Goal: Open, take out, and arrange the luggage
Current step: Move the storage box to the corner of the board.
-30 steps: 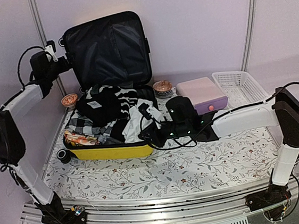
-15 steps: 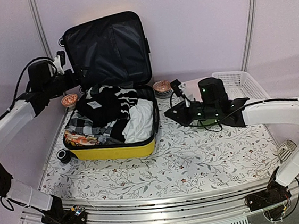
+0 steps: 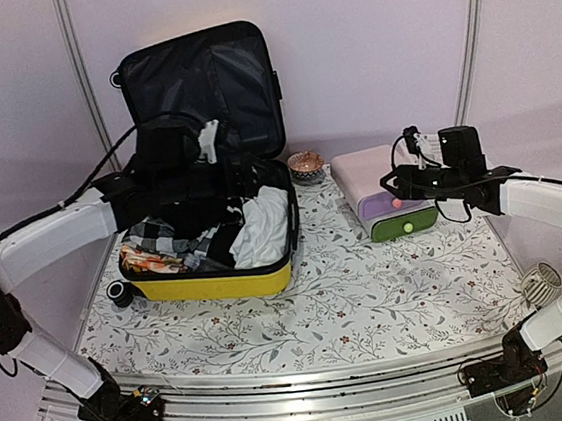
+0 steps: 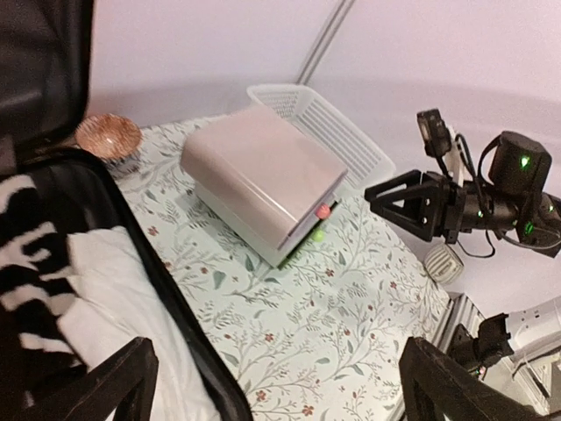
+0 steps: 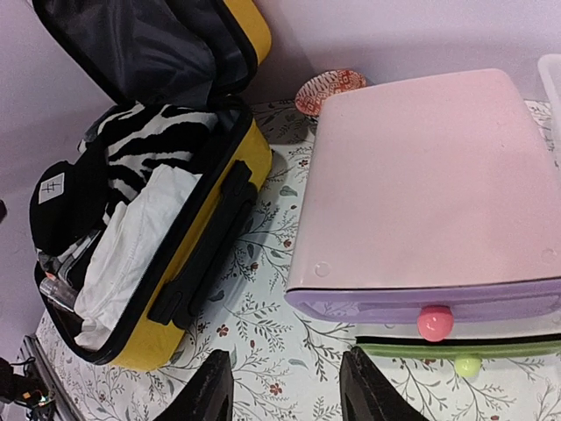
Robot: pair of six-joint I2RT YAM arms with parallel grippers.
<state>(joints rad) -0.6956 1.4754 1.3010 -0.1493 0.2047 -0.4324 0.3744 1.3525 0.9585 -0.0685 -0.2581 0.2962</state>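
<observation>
Jaws on both grippers are spread apart, and nothing is pinched between them. On the left gripper they are opened wide, and it is held above the packed clothes inside the luggage. The yellow suitcase is set at the far left of the table, with its lid raised upright against the back wall. On the right gripper the jaws are parted less widely. It is held just near of the pink-and-green drawer box, right of the suitcase, and the green bottom drawer is seen pulled out slightly. Opening is judged finished, and taking out appears to be in hand. For the next move, the left gripper would need to be lowered onto one garment and closed on its fabric alone.
</observation>
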